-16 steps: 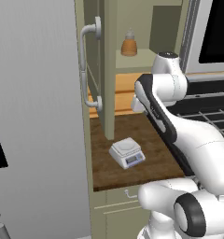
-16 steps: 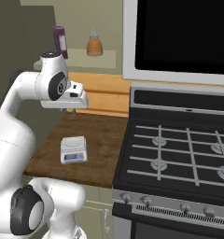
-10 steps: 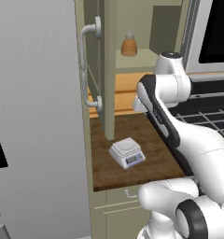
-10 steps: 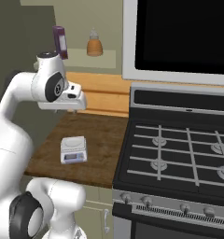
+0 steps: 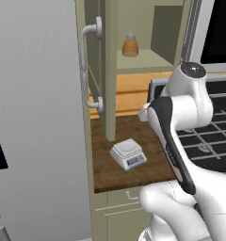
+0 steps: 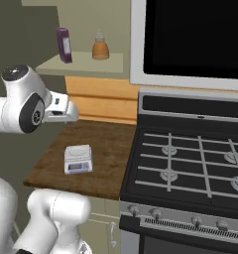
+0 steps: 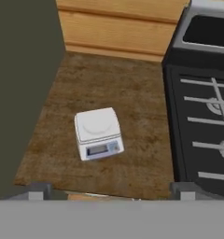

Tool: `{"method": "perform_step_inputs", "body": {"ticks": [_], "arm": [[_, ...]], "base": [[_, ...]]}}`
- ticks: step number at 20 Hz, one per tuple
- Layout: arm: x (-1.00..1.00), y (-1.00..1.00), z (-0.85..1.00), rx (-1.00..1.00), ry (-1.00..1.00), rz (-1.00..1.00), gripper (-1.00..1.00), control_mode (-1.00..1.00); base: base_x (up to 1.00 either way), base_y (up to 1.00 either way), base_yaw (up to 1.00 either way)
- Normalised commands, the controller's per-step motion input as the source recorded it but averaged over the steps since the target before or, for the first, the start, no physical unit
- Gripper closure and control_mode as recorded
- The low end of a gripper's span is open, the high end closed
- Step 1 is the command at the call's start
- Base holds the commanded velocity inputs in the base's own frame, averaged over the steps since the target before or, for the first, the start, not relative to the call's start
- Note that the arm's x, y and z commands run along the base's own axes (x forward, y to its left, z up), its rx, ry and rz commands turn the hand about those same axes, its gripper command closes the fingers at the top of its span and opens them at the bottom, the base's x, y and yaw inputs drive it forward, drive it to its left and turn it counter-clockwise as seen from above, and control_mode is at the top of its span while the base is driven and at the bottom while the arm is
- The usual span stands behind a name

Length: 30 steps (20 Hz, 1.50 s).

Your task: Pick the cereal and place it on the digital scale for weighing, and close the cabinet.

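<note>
One squarish white scale (image 7: 98, 133), round platform — wood counter (image 7: 142, 121)

counter (image 7: 146, 140): rough dark wood | digital scale (image 7: 98, 133): smooth white plastic | stove (image 6: 190, 163): glossy black

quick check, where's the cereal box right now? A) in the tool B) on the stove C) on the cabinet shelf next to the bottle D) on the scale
C: the cereal stands upright on the cabinet shelf, left of the bottle in the right base view; the digital scale platform on the counter is bare.
</note>
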Motion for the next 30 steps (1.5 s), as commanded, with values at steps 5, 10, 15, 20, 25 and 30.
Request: {"method": "perform_step_inputs", "body": {"ticks": [5, 10, 15, 20, 25, 30], "arm": [[-0.36, -0.02, 0.57, 0.06, -0.37, 0.01, -1.00, -1.00], [-0.07, -0.07, 0.55, 0.08, -0.28, 0.10, -1.00, -1.00], [-0.12, -0.01, 0.45, 0.07, -0.29, 0.12, -1.00, -1.00], [-0.18, -0.10, 0.45, 0.06, -0.36, 0.10, -1.00, -1.00], [-0.19, 0.01, 0.47, 0.03, -0.27, 0.09, -1.00, -1.00], [-0.04, 0.06, 0.71, 0.00, -0.10, 0.12, -1.00, -1.00]], "base": [[0.00, 0.00, 0.00], [0.00, 0.00, 0.00], [0.00, 0.00, 0.00], [0.00, 0.00, 0.00], [0.00, 0.00, 0.00], [0.00, 0.00, 0.00]]}}
